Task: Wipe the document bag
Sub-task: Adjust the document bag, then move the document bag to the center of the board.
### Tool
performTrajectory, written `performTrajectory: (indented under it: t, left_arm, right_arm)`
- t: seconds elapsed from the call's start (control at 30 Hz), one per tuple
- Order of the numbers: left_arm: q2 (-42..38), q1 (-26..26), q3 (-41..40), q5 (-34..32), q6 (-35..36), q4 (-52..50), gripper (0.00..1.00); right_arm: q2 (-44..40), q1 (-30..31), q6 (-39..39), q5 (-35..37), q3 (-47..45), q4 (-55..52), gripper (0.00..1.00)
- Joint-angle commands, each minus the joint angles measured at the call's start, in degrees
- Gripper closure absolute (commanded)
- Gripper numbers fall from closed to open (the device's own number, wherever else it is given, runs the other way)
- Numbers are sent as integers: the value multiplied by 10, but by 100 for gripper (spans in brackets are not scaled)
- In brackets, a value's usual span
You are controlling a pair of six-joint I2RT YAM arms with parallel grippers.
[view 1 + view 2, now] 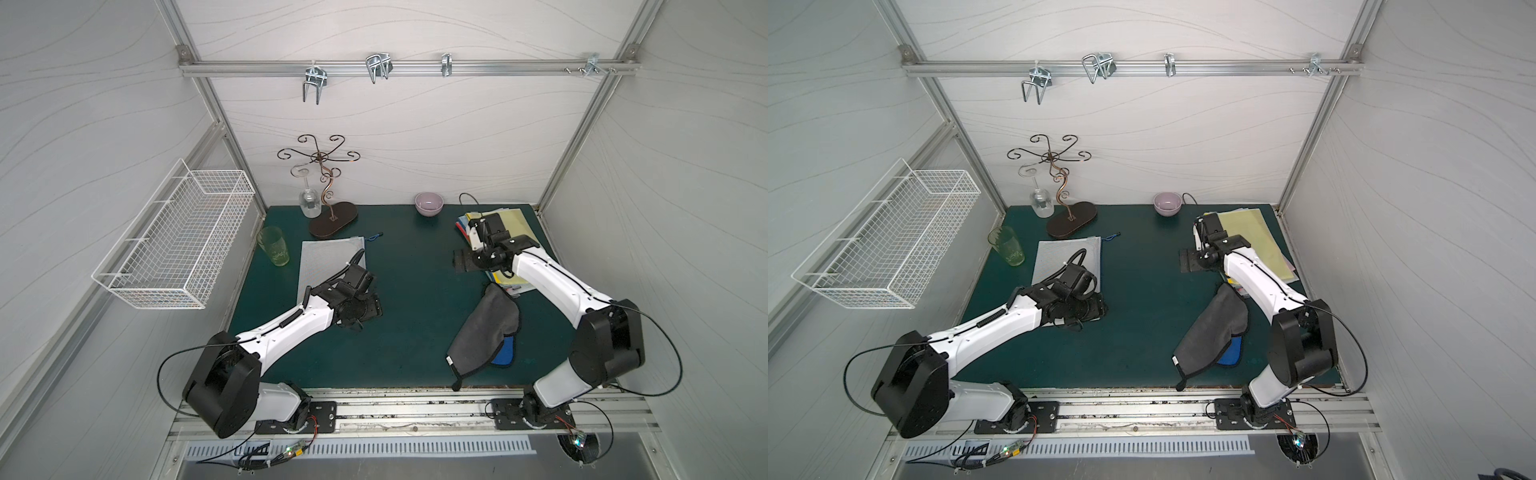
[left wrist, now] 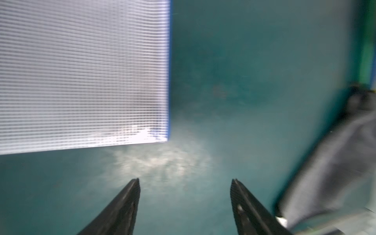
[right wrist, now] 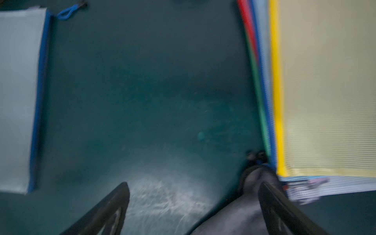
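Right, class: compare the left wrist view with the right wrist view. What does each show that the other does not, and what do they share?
Only the left wrist view: the left gripper, open with nothing between its fingers, close to one corner of the bag. Only the right wrist view: the right gripper, open; the stack of coloured bags, a yellow one on top; and the blue pull loop. Both: the blue-edged document bag, the grey cloth and the green mat.
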Motion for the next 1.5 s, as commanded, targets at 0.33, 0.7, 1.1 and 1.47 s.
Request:
performTrajectory:
  t: [0.33, 0.7, 1.1, 1.47]
  left_arm:
    - [181, 5, 110, -138, 89, -57, 34]
    - [262, 9, 174, -118, 96, -66, 36]
    - [344, 17, 218, -46, 108, -115, 83]
    - [232, -57, 146, 51, 32, -31, 100]
  right_arm:
    - [-62, 35, 28, -117, -71, 30, 1]
    - [-62, 35, 23, -129, -77, 35, 1]
    - [-84, 35, 24, -116, -80, 29, 1]
    - [-116, 35, 26, -98, -92, 16, 1]
